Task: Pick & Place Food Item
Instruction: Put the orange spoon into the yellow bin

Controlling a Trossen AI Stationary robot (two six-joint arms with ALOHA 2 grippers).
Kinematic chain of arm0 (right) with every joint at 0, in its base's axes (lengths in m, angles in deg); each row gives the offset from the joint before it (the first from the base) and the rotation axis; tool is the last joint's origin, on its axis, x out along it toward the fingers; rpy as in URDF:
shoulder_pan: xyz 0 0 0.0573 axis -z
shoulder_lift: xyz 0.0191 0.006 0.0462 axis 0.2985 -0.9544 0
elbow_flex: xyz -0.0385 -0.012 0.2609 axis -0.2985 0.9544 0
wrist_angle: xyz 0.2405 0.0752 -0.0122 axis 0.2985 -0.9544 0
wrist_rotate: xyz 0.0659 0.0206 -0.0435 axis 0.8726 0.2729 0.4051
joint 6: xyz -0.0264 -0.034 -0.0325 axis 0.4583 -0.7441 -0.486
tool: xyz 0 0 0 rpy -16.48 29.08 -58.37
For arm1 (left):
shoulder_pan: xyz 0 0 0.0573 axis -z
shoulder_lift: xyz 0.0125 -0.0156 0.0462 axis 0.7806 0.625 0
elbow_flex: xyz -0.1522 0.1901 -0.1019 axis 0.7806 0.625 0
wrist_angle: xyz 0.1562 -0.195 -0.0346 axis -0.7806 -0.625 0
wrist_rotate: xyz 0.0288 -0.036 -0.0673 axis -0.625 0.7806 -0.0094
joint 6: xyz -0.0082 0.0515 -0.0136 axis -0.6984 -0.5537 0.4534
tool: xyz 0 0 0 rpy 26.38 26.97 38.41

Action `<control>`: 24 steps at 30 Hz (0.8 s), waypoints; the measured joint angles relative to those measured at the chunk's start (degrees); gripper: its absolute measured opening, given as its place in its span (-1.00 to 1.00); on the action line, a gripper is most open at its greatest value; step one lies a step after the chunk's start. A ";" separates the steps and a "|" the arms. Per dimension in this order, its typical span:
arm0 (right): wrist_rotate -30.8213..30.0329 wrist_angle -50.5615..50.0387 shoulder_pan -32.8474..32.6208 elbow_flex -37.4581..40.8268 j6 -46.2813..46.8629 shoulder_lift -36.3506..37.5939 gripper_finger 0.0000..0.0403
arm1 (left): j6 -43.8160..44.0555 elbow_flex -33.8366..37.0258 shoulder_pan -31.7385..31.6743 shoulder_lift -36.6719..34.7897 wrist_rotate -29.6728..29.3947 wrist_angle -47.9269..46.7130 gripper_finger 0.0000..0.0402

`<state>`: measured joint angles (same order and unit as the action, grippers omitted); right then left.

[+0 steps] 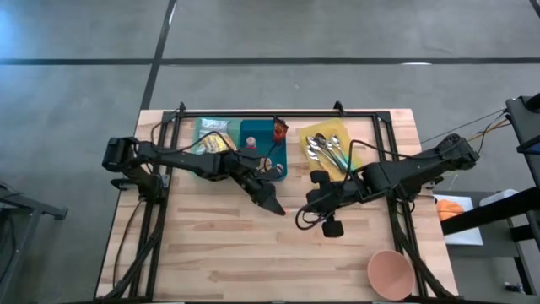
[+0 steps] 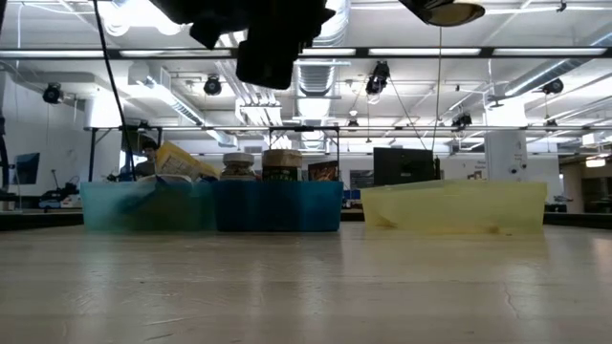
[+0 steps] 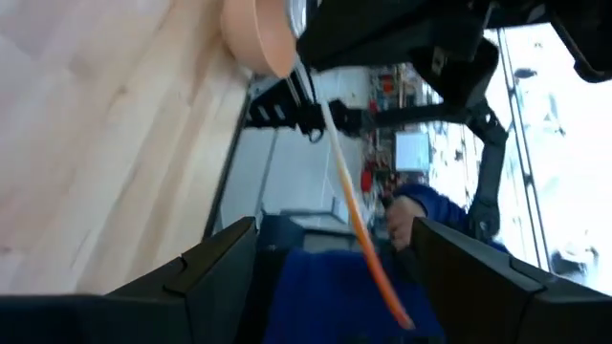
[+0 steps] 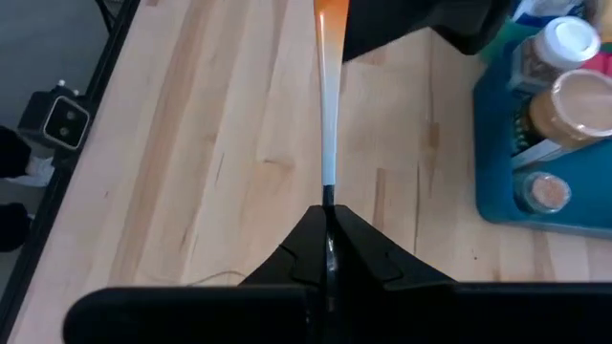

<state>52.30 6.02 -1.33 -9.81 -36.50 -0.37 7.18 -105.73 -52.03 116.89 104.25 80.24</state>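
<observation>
Over pale, straight-grained planks of the wooden worktop [image 1: 219, 245], mid-air, between the two arms: a thin strip [image 4: 328, 124], flat and seen edge-on, orange at the far end and fading to white near the grip. Cannot tell what kind of food it is.

Right hand [image 4: 328, 225] pinched fully shut on the white end, dark fingers meeting in a sharp wedge. In the high view, same right hand [image 1: 314, 203] at the middle of the worktop, pointing steeply down.

Left hand [image 1: 272, 203] just beside it, tip to tip. From its own wrist, left hand [image 3: 335, 250] spread wide, two blunt matte-black fingers well apart, with the strip [image 3: 356, 215] running through the gap. Unclear whether it brushes either finger, but no squeeze on it.

Behind the hands, a blue plastic bin [image 1: 285, 152] with translucent walls, packed with round lidded jars [image 4: 574, 100] and a crinkled packet. Next to it, a yellow plastic tray [image 1: 350, 131], shallow and rectangular, with shiny metal spoons [image 1: 325, 150] fanned inside.

Down at the near right corner, a smooth, round pink bowl [image 1: 390, 272].

Beyond the worktop edge, in the left wrist view, a person's blue sleeve [image 3: 421, 205].
</observation>
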 joint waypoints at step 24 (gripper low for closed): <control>2.14 2.17 0.15 -0.07 0.02 -3.16 -0.96 | -4.00 -4.94 0.13 4.59 11.38 -0.23 -0.46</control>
<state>54.45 8.20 -1.18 -9.87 -36.48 -3.53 3.17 -110.67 -51.90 121.48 115.63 80.01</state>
